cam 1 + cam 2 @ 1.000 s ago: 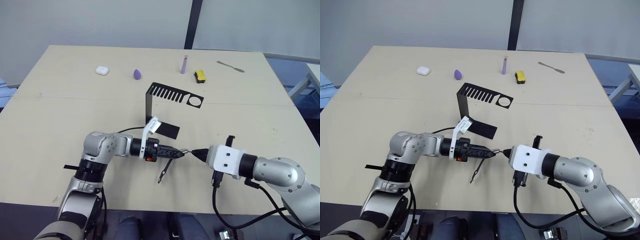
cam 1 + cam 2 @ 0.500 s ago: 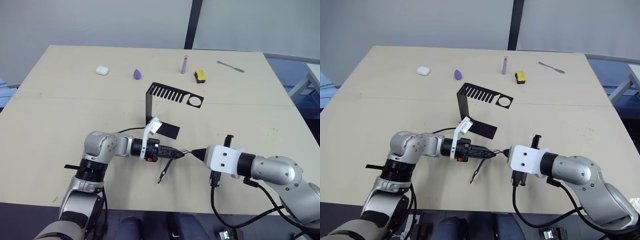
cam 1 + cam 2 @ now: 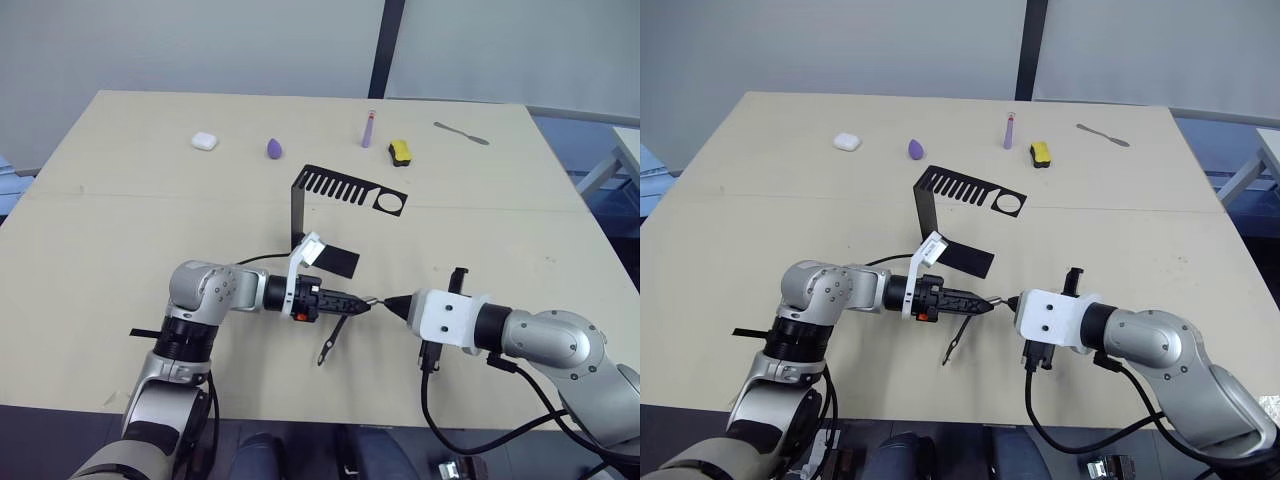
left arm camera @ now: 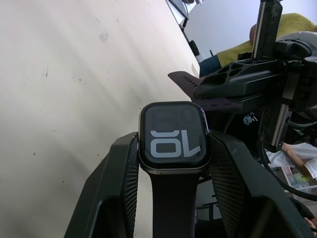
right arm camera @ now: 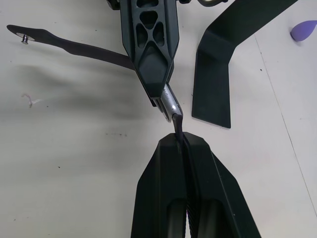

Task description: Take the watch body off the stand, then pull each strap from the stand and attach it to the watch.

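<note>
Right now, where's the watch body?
The watch body is clamped in the left gripper, above the table's near middle in the head views, in front of the stand, nose to nose with the right gripper.

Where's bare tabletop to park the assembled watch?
Free: the wide left stretch between the white case and the left gripper; also the right side, between the black bent-metal stand and the table's right edge. Crowded: mid-front, where the right gripper meets the silver-rimmed watch body.

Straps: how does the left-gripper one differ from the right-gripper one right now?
The strap on the watch body, held by the left gripper, is attached and hangs free. The second strap is pinched in the right gripper, its end at the case. Both are dark and narrow.
</note>
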